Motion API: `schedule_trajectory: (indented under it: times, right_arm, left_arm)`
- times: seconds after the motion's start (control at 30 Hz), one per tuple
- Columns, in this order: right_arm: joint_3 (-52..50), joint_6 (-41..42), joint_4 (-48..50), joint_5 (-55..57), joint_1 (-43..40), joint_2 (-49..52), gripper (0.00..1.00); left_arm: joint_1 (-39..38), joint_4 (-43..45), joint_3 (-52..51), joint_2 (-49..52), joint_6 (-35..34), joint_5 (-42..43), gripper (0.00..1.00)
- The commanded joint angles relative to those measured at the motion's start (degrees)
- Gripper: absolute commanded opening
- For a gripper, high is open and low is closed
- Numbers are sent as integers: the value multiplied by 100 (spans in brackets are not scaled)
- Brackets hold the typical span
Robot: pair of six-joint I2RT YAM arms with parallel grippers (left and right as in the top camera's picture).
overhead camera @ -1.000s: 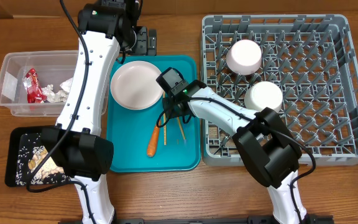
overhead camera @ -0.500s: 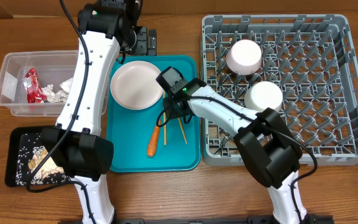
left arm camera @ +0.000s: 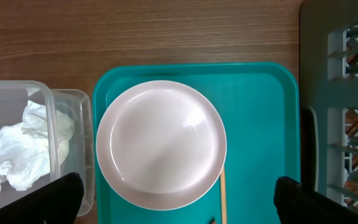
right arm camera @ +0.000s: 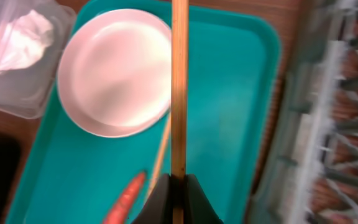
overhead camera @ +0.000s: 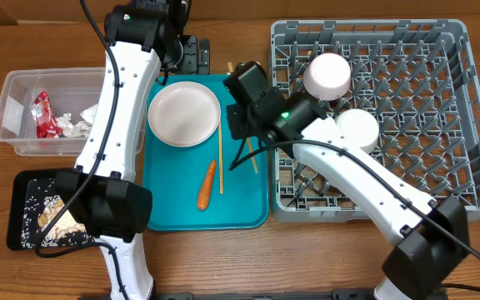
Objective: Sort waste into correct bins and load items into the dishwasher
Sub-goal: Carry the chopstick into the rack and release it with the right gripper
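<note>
My right gripper (overhead camera: 240, 123) (right arm camera: 178, 180) is shut on one thin wooden chopstick (right arm camera: 179, 81), held above the teal tray (overhead camera: 248, 204); its far end shows past the tray's far edge (overhead camera: 229, 67). The other chopstick (overhead camera: 221, 158) (right arm camera: 162, 149) lies on the tray beside the round white plate (overhead camera: 183, 114) (left arm camera: 160, 143) (right arm camera: 118, 71). A small orange carrot (overhead camera: 206, 185) (right arm camera: 126, 198) lies nearer on the tray. My left gripper (overhead camera: 192, 57) (left arm camera: 185, 205) is open and empty, above the plate's far side. The grey dish rack (overhead camera: 440, 179) holds two white bowls (overhead camera: 327, 75) (overhead camera: 355, 129).
A clear tub (overhead camera: 15, 92) at the left holds a red wrapper (overhead camera: 42, 114) and white napkins (overhead camera: 73, 125) (left arm camera: 17, 149). A black tray (overhead camera: 23, 187) with crumbs sits in front of it. The rack's wall (right arm camera: 303, 124) is right of my right gripper.
My right gripper has lifted one chopstick off the teal tray and moved up and toward the far side. The other chopstick now lies straight beside the plate. The left arm has not moved.
</note>
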Motion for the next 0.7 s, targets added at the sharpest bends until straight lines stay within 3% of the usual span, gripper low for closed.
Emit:
schedule_trajectory:
  times: [0.0,0.27,0.4,0.5,0.67]
  right_arm:
    - [63,22,-374,715,-66,-87,4]
    - [63,20,-1202,1095,-682,-87,4]
    - [59,-50,-1340,588,-1248,-87,4]
    - [-7,-570,-1331,-249,-1613,-81,4]
    - [-223,-608,-1207,-280,-1821,-81,4]
  left_arm:
    - [24,0,107,72,149,-81,100]
    - [24,0,107,72,149,-81,100]
    - [24,0,107,72,149,-81,100]
    - [24,0,107,72,149,-81,100]
    - [24,55,107,72,149,-72,100]
